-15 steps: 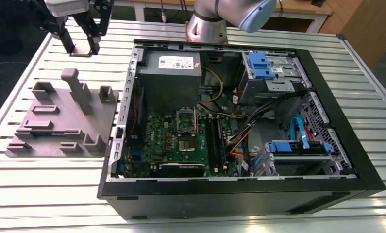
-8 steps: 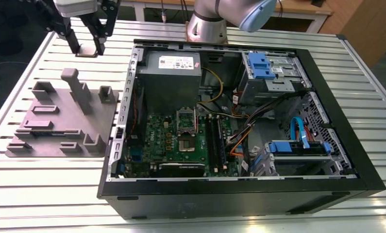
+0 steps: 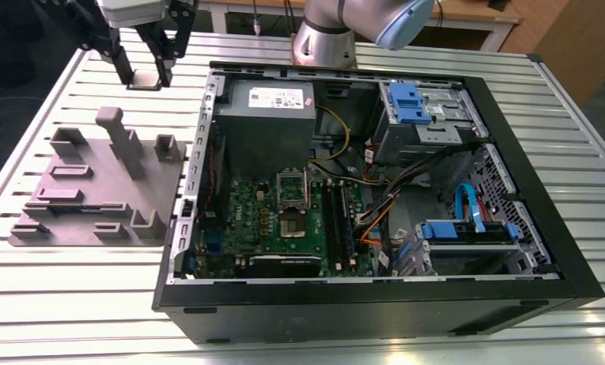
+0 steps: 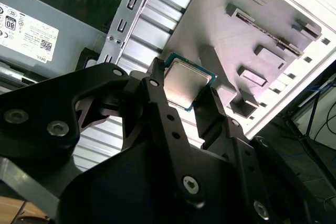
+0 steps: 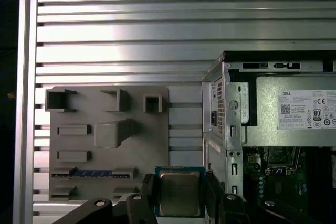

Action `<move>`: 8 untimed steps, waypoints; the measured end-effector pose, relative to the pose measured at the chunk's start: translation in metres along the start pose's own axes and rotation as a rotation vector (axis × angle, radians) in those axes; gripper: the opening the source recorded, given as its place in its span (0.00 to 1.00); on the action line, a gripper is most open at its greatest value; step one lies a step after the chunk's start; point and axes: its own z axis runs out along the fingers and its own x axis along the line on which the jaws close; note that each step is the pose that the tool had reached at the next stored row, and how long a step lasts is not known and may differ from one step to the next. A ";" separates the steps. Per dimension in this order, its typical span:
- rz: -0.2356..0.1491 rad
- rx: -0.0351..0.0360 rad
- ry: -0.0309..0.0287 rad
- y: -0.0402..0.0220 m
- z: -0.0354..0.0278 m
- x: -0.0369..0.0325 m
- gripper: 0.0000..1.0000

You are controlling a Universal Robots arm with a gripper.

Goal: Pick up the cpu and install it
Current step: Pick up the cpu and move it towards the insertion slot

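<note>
- Between the jaws: cpu (image 5: 179,193) gripped by opposite edges, silver top visible.
- Jaws hang over slatted worktop (image 5: 157,35), near grey fixture plate (image 5: 105,114).

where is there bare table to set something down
In the exterior view, bare table lies between the plate and the near edge, and beyond the plate's far edge. The case interior is packed; the plate-case gap is narrow.

A slatted aluminium table (image 3: 79,304) stands before seemingly wooden furniture (image 3: 576,46)

Bright, even light glares off the table (image 5: 157,32).
</note>
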 end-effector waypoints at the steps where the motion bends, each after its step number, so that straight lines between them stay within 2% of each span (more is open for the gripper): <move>1: 0.000 0.0000 0.0000 0.0000 0.0000 -0.0002 0.47; 8: 0.000 0.0001 0.0001 -0.0002 -0.0001 -0.0020 0.47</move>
